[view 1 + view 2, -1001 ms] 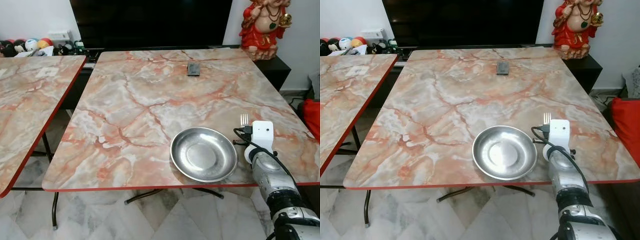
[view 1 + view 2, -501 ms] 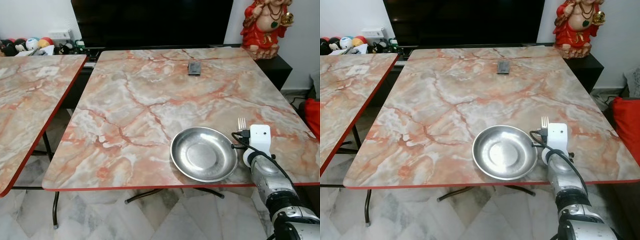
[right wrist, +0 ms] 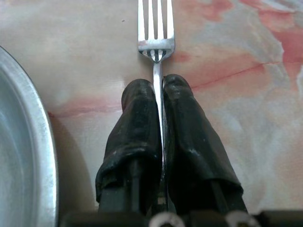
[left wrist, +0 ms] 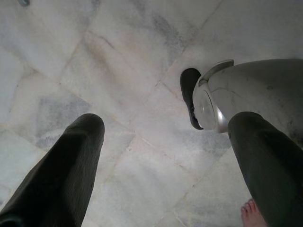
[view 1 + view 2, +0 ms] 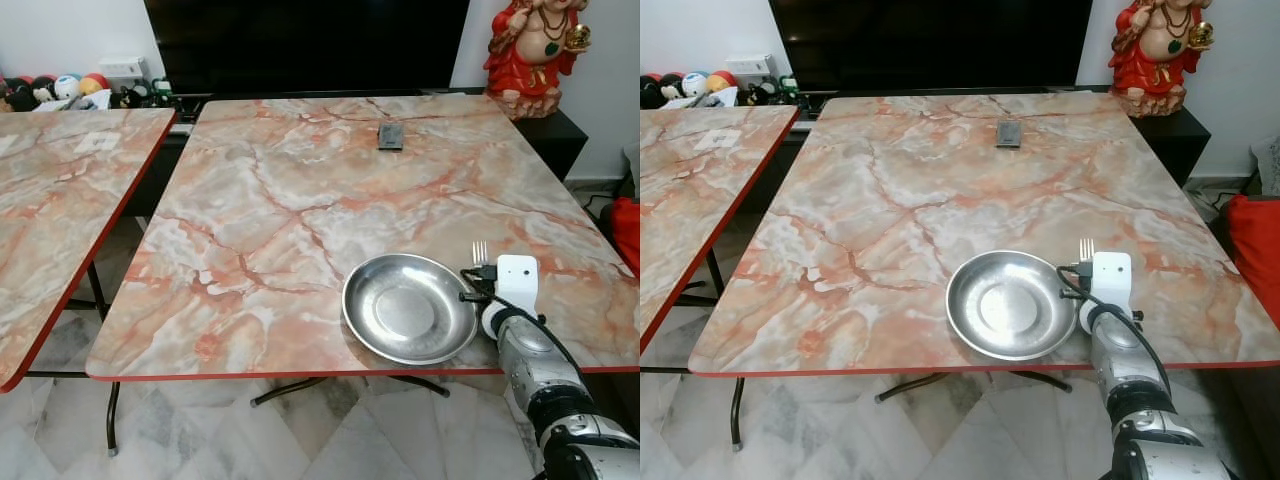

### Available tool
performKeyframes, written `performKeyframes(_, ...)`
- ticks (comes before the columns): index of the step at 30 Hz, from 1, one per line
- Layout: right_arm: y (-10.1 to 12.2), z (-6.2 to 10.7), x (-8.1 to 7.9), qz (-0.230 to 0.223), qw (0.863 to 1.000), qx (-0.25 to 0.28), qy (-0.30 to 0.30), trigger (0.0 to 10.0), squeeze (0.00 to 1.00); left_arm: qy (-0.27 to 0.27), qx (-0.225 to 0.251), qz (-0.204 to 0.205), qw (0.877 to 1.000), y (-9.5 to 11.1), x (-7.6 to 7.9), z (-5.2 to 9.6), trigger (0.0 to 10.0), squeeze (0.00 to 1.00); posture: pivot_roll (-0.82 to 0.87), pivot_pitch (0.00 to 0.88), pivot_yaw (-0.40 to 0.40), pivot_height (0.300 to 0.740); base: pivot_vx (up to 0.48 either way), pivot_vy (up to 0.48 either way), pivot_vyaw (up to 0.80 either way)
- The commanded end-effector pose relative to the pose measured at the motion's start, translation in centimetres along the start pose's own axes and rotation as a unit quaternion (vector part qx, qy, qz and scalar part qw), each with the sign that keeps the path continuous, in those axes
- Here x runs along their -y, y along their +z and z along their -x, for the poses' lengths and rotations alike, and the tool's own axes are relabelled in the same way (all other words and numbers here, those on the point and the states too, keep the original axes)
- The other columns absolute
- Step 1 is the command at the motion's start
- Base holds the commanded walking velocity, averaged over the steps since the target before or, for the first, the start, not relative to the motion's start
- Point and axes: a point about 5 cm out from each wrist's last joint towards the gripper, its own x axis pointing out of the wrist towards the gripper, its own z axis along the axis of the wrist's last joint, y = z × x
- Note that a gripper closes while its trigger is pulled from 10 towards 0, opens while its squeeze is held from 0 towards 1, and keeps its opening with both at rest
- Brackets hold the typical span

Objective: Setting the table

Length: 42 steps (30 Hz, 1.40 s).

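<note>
In the left eye view, a round steel plate (image 5: 409, 307) is sitting near the front edge of the marble-patterned table (image 5: 300, 220), and the right gripper (image 5: 480, 262) is reaching over the tabletop just beside the plate's right rim, with the tines of a fork (image 5: 479, 251) sticking out beyond its white wrist housing. A small dark object (image 5: 390, 136) is lying near the table's far edge, a second table (image 5: 60, 200) is standing to the left, and a red figurine (image 5: 530, 45) is sitting on a dark cabinet at the far right. In the left wrist view, the left gripper (image 4: 165, 156) is hanging over pale floor tiles (image 4: 118, 71), its two black fingers spread wide apart. In the right wrist view, the right gripper's fingers (image 3: 137, 127) are pressing together on the fork's thin handle, the tines are pointing away over the marble, and the plate's rim is curving just alongside.
</note>
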Motion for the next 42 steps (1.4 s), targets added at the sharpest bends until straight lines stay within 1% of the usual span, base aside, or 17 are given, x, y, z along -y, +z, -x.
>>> performKeyframes(1, 0.39, -0.13, -0.22, -0.005, 1.0, 0.005, 0.001, 10.0, 0.16, -0.003, -0.018, -0.008, 1.0, -0.9, 0.23, 0.18, 10.0, 0.0, -0.02, 0.109, 0.037, 0.74, 0.0, 0.0, 0.0)
performKeyframes(19, 0.16, -0.13, -0.49, -0.011, 1.0, 0.003, 0.005, 10.0, 0.15, -0.003, -0.018, -0.01, 1.0, -0.81, 0.28, 0.13, 10.0, 0.0, -0.01, 0.109, 0.037, 0.74, 0.0, 0.0, 0.0)
performKeyframes(24, 0.13, -0.14, -0.56, -0.011, 1.0, 0.003, 0.005, 10.0, 0.16, -0.003, -0.018, -0.01, 1.0, -0.76, 0.28, 0.12, 10.0, 0.0, -0.01, 0.108, 0.038, 0.74, 0.0, 0.0, 0.0)
performKeyframes(25, 0.12, -0.13, -0.57, -0.011, 1.0, 0.003, 0.005, 10.0, 0.31, -0.002, -0.018, -0.01, 1.0, -0.76, 0.28, 0.11, 10.0, 0.0, -0.01, 0.108, 0.038, 0.74, 0.0, 0.0, 0.0)
performKeyframes(29, 0.11, -0.13, -0.59, -0.011, 1.0, 0.003, 0.005, 10.0, 0.28, -0.002, -0.018, -0.01, 1.0, -0.74, 0.29, 0.11, 10.0, 0.0, -0.01, 0.108, 0.038, 0.74, 0.0, 0.0, 0.0)
performKeyframes(30, 0.1, -0.13, -0.62, -0.012, 1.0, 0.003, 0.005, 10.0, 0.25, -0.002, -0.018, -0.01, 1.0, -0.74, 0.29, 0.1, 10.0, 0.0, -0.01, 0.108, 0.038, 0.74, 0.0, 0.0, 0.0)
performKeyframes(33, 0.09, -0.14, -0.66, -0.012, 1.0, 0.003, 0.006, 10.0, 0.28, -0.002, -0.018, -0.01, 1.0, -0.74, 0.31, 0.1, 10.0, 0.0, -0.01, 0.109, 0.038, 0.74, 0.0, 0.0, 0.0)
performKeyframes(37, 0.09, -0.14, -0.66, -0.012, 1.0, 0.004, 0.006, 10.0, 0.29, -0.002, -0.019, -0.011, 1.0, -0.75, 0.33, 0.1, 10.0, 0.0, -0.01, 0.109, 0.038, 0.74, 0.0, 0.0, 0.0)
performKeyframes(38, 0.08, -0.14, -0.66, -0.012, 1.0, 0.003, 0.005, 10.0, 0.35, -0.002, -0.019, -0.011, 1.0, -0.74, 0.33, 0.1, 10.0, 0.0, -0.01, 0.109, 0.038, 0.74, 0.0, 0.0, 0.0)
performKeyframes(42, 0.0, -0.13, -0.77, -0.012, 1.0, 0.002, 0.006, 10.0, 0.34, -0.001, -0.019, -0.011, 1.0, -0.74, 0.32, 0.09, 10.0, 0.0, -0.01, 0.109, 0.038, 0.74, 0.0, 0.0, 0.0)
